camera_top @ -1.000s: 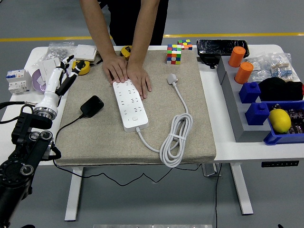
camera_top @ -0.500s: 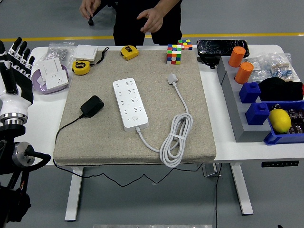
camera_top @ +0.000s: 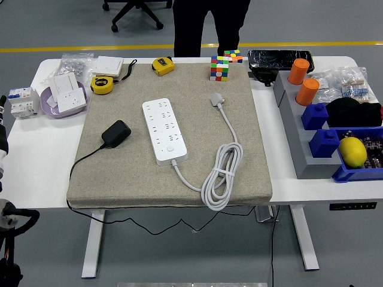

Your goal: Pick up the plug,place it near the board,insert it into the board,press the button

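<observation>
A black plug [camera_top: 115, 133] lies on the left part of the beige mat [camera_top: 125, 173], its thin black cable running off the mat's front-left edge. The white power board [camera_top: 163, 130] rests lengthwise at the mat's middle, with its round button [camera_top: 170, 149] near the front end. Its white cord [camera_top: 220, 173] is coiled at the front right and ends in a white plug [camera_top: 216, 99]. Only a sliver of my left arm [camera_top: 2, 152] shows at the picture's left edge, far from the black plug. My right arm is out of view.
A person [camera_top: 209, 24] stands behind the table; no hands show. Two yellow tape measures [camera_top: 163, 64] and colour cubes [camera_top: 219, 67] sit at the mat's far edge. A purple bowl with a socket [camera_top: 63, 98] is far left. Grey and blue bins, orange cups [camera_top: 307, 91] and a lemon [camera_top: 352, 151] fill the right.
The person's hands lifted off the board and withdrew; the person stepped back. My left arm swung up, then out to the left, almost leaving the picture.
</observation>
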